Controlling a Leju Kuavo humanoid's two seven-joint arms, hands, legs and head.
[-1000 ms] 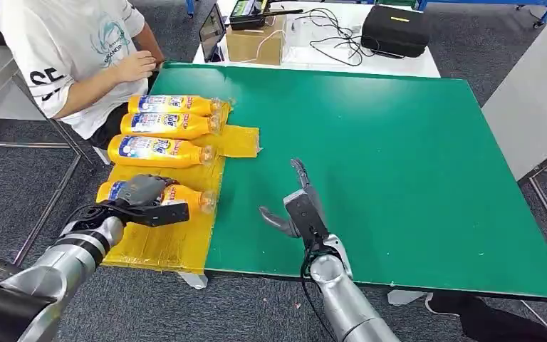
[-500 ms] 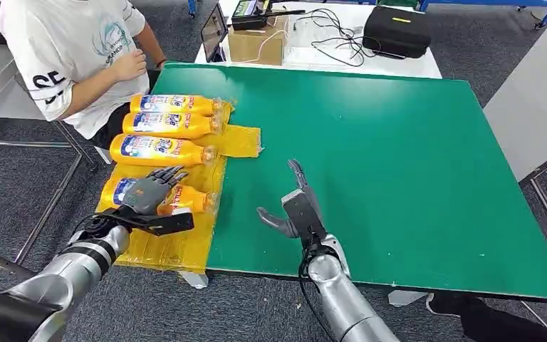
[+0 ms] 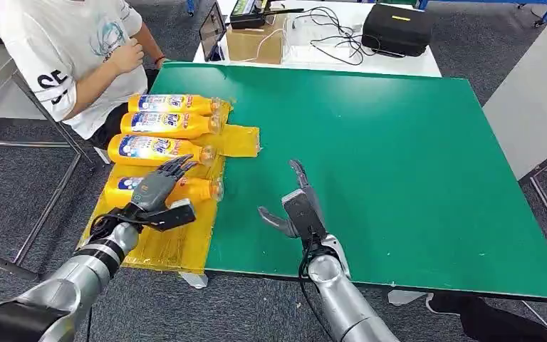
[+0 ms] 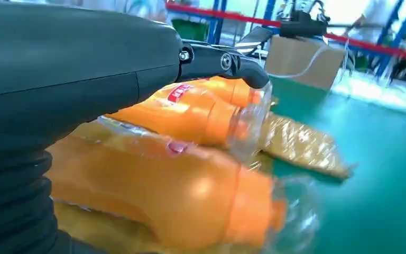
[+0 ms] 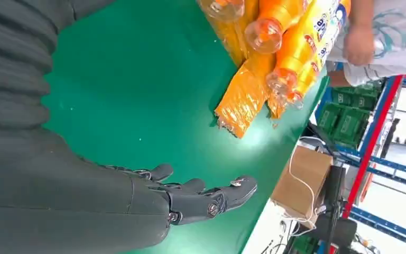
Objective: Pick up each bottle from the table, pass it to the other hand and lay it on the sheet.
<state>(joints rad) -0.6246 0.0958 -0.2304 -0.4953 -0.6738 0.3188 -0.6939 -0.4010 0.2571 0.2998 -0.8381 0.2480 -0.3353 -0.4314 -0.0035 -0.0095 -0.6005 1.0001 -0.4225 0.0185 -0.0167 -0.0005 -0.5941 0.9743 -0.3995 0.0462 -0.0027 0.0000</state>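
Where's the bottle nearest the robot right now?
In the head view the nearest bottle lies on the yellow sheet at the table's left edge, under the left hand.

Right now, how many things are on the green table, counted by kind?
Orange bottles: 4, lying on the sheet
Yellow sheet: 1
Total: 5
The left hand hovers open over the nearest bottle; the right hand is open over bare green table.
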